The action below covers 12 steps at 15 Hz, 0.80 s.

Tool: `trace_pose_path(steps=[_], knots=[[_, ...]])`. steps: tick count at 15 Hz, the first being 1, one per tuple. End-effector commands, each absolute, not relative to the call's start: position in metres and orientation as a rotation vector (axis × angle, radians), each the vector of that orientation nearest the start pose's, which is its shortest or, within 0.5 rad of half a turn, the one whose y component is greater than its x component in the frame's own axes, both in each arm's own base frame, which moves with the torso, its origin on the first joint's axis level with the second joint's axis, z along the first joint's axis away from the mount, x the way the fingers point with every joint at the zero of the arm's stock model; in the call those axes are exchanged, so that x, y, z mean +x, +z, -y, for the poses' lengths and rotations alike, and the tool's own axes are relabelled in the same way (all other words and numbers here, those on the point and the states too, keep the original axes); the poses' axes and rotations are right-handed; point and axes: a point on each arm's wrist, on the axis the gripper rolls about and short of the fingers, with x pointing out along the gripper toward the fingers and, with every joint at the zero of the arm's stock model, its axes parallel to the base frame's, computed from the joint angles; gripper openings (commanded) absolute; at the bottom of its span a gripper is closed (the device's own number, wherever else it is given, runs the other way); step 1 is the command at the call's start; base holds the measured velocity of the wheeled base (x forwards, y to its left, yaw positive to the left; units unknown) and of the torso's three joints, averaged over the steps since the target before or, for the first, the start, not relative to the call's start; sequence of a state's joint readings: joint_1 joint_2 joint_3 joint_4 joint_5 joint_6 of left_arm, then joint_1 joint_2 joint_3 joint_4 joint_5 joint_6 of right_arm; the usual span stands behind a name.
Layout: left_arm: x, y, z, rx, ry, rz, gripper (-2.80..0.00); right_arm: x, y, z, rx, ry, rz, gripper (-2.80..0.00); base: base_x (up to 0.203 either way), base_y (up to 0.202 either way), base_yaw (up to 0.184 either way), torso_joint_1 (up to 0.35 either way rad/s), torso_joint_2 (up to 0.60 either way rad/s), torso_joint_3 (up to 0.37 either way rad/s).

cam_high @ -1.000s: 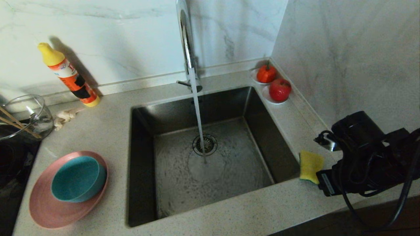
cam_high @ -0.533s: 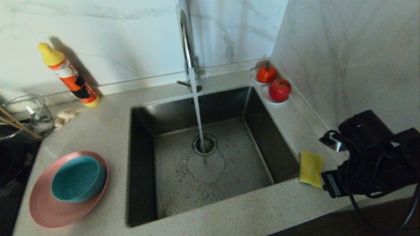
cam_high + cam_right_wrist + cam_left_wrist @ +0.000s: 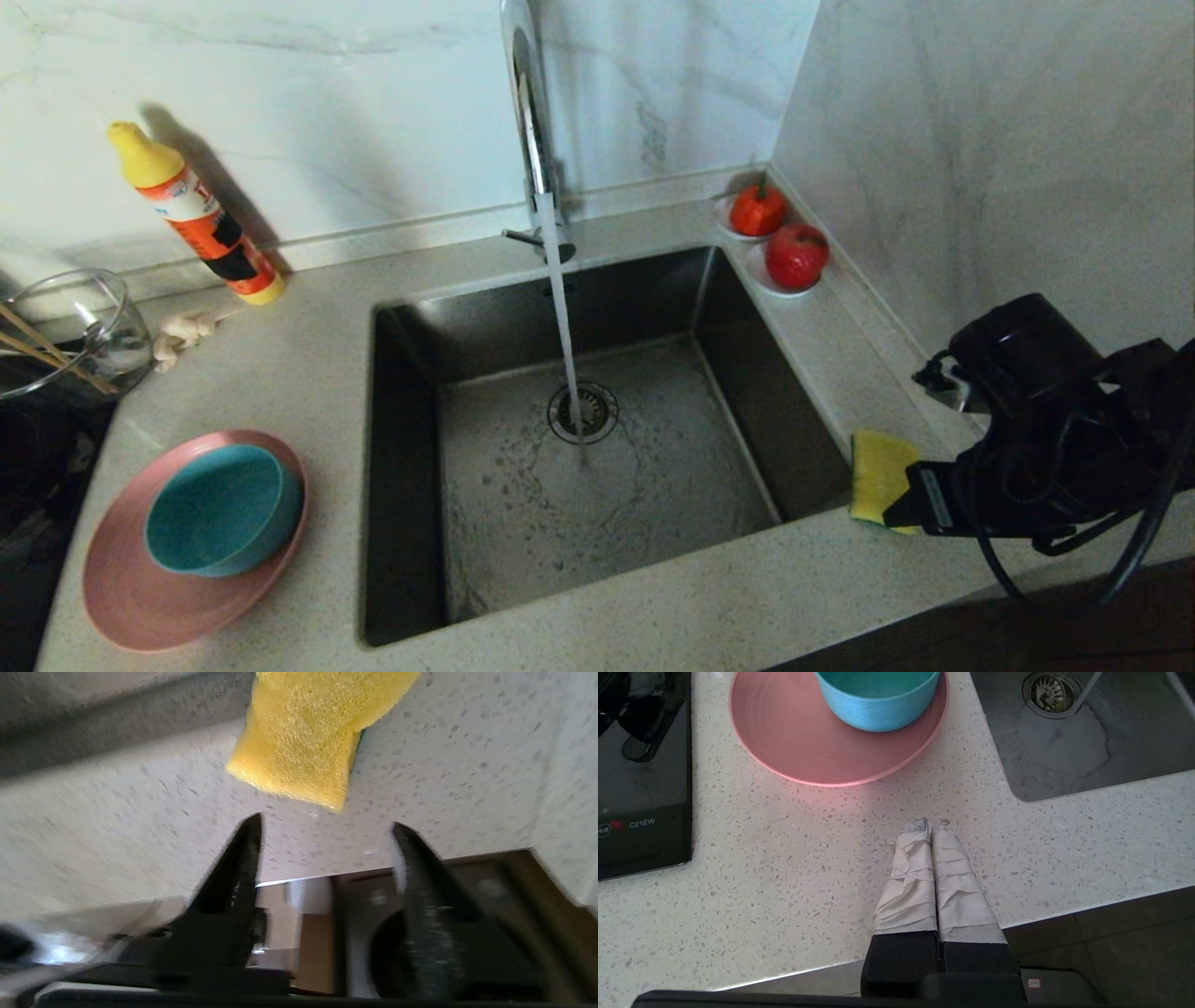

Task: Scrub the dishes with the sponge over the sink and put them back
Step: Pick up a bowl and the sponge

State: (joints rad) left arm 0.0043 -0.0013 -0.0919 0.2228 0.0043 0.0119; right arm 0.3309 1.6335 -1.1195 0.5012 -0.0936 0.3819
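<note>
We are reaching for the sponge (image 3: 303, 742) with our right claw (image 3: 327, 833), whose two dark fingers are standing well apart with nothing between them. The sponge is lying flat on the counter (image 3: 747, 588), yellow face up, right at the sink's (image 3: 597, 467) right-hand rim near the front corner. In the right wrist view it is sitting just ahead of the fingertips, centred a little toward one finger, not yet inside the gap. In the head view its long axis is running roughly from the front of the counter toward the back wall, along the sink edge, and the claw is coming at it from the robot's right, partly covering its near corner. We are judging that the fingers need to go forward until they straddle the pad across its shorter width.

Our left claw (image 3: 930, 823) is resting closed and empty above the counter's front edge, near the pink plate (image 3: 140, 588) carrying the teal bowl (image 3: 219, 509), so it is far from the sponge; the right arm is clearly nearer.
</note>
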Motion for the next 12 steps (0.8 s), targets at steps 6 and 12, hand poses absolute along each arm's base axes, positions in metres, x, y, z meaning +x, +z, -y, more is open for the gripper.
trace_pose_path(steps=[6,12], knots=[[-0.031,0.078,0.000,0.012,0.008,-0.131,-2.80,0.270,0.183,-0.094,0.316,-0.095,-1.129,0.00,0.000,0.000,0.000,0.000,0.00,0.000],[-0.031,0.078,0.000,0.012,0.008,-0.130,-2.80,0.287,0.183,-0.101,0.406,-0.115,-1.131,0.00,0.000,0.000,0.000,0.000,0.00,0.000]])
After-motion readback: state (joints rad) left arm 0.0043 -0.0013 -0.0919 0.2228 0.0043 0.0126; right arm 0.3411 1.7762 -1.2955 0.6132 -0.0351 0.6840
